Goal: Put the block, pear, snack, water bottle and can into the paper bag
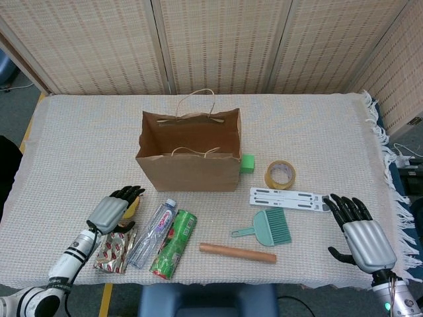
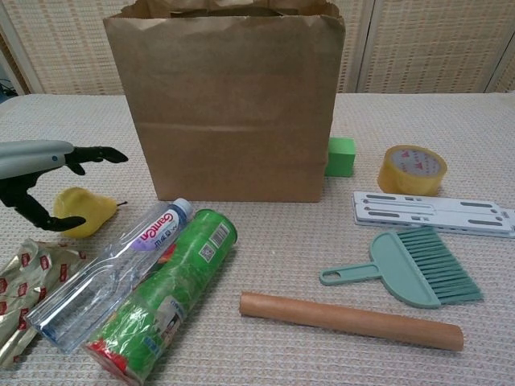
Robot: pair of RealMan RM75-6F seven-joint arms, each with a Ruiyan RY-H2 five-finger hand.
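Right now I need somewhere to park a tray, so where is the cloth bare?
Bare cloth lies left of the paper bag, behind it, and on the far right beyond the tape roll. The near left is crowded: left hand over the pear, snack, water bottle and can.

yellow pear [image 2: 87, 211], green block [image 2: 340, 156], brown bag [image 2: 229, 104]

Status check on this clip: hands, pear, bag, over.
Left hand open over the pear, not gripping. Right hand open, idle. Paper bag upright, mouth open. Water bottle lies beside the pear.
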